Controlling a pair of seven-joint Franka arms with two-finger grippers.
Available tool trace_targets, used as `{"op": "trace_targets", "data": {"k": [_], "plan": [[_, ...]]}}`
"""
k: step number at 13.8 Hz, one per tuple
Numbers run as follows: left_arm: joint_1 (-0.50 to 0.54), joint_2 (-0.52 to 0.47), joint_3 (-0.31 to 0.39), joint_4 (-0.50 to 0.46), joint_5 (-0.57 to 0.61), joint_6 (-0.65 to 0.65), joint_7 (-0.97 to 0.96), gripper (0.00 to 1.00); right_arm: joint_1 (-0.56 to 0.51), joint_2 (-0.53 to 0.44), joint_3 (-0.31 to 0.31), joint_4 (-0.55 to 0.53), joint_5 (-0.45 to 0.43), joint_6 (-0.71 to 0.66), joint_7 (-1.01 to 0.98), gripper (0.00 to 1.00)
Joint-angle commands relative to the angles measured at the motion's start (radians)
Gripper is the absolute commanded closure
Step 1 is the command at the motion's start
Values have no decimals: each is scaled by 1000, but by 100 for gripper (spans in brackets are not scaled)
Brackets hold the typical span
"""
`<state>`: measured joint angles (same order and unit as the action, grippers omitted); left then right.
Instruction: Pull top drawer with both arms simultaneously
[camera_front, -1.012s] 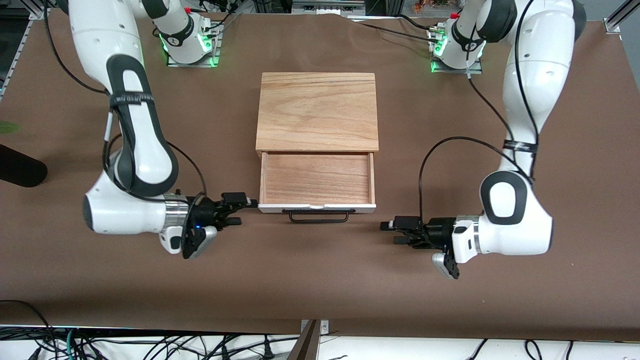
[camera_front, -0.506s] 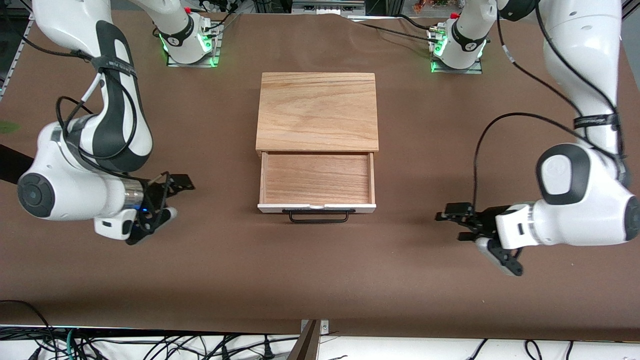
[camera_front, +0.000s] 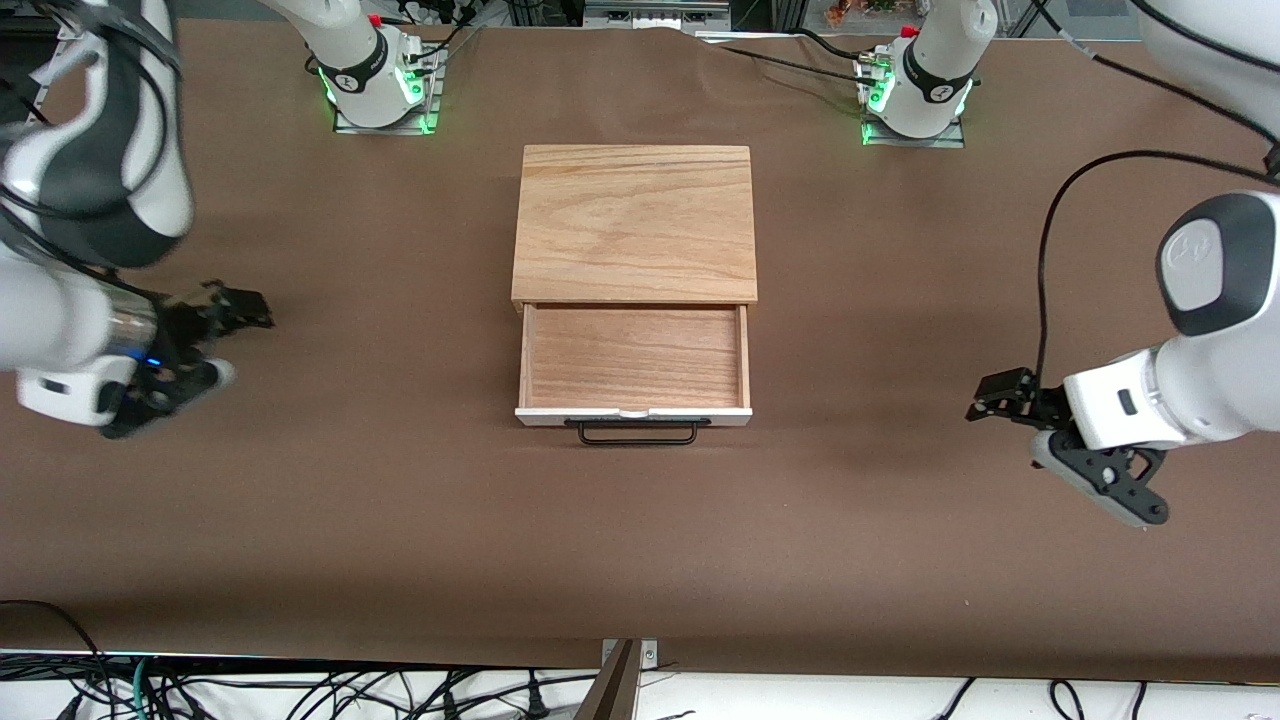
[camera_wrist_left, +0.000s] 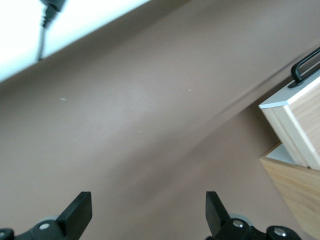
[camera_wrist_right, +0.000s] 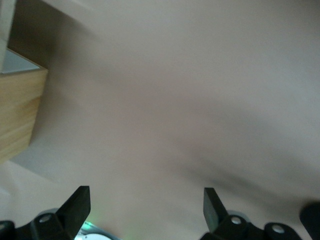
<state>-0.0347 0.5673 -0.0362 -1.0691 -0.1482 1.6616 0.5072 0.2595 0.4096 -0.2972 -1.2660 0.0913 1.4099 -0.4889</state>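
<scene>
The top drawer (camera_front: 634, 357) stands pulled out of the wooden box (camera_front: 634, 222), showing its reddish wood inside, its white front panel (camera_front: 634, 412) and its black wire handle (camera_front: 636, 432). My left gripper (camera_front: 995, 400) is open and empty over the bare table toward the left arm's end, well apart from the drawer. My right gripper (camera_front: 240, 312) is open and empty over the table toward the right arm's end. The left wrist view shows the open left gripper (camera_wrist_left: 148, 212), a drawer corner (camera_wrist_left: 295, 120) and the handle (camera_wrist_left: 306, 65). The right wrist view shows the open right gripper (camera_wrist_right: 145, 210) and a wooden corner (camera_wrist_right: 20, 115).
The brown table (camera_front: 640, 550) lies bare around the box. The arm bases with green lights (camera_front: 380, 90) (camera_front: 915, 95) stand along the table's edge farthest from the front camera. Cables hang below the table's near edge (camera_front: 300, 690).
Both grippers have drawn away from the drawer's front corners, each toward its own end of the table, and risen. The drawer has stayed pulled out.
</scene>
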Motion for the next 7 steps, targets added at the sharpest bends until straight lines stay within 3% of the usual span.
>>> {"op": "trace_targets", "data": {"k": [1, 2, 4, 7], "plan": [[21, -121, -1, -58, 55, -3, -3, 0, -162, -240, 212, -252, -115, 65, 154, 0], [22, -160, 2, -63, 67, -6, -3, 0, -192, -297, 251, -322, -128, 95, 217, 0], [24, -225, 3, -101, 157, -14, -10, 0, -197, -401, 263, -433, -122, 133, 405, 0], [24, -268, -5, -115, 259, -153, -111, 0, -316, -416, 331, -447, -110, 146, 497, 0]]}}
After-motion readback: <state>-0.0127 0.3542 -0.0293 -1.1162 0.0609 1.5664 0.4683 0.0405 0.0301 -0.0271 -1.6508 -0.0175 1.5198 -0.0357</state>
